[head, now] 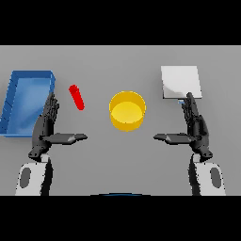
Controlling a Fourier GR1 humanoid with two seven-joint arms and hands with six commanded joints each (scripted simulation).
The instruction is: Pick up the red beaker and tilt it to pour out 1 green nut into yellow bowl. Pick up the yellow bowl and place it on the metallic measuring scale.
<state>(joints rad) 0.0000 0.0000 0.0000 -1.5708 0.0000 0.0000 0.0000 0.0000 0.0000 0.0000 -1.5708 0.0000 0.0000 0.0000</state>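
Left robot hand (45,127) hovers low on the left side of the grey tabletop (103,155), its fingers straight and pointing toward twelve o'clock, its thumb stretched out flat toward three o'clock. It holds nothing. Its fingertips overlap the lower right corner of a blue tray (14,106), which sits at about ten o'clock from this hand and runs back toward the far left of the tabletop. The tray is a shallow rectangular box with raised walls, and nothing can be made out inside it.

Just to the right of the tray, at one o'clock from the left robot hand, lies the red beaker (76,97). It appears as a short red tube, slanted so that its upper end leans toward eleven o'clock. It is apart from the tray and from the hand. Whether it holds any nut cannot be told.

Near the middle of the tabletop stands the yellow bowl (127,111), round and upright, at about four o'clock from the beaker and well apart from it. Its inside looks plain yellow.

Farther right, at two o'clock from the bowl, the measuring scale (181,81) lies flat as a pale square plate.

Right robot hand (196,127) mirrors the left one: fingers straight toward twelve o'clock, thumb flat toward nine o'clock, holding nothing. Its fingertips reach the scale's near edge.
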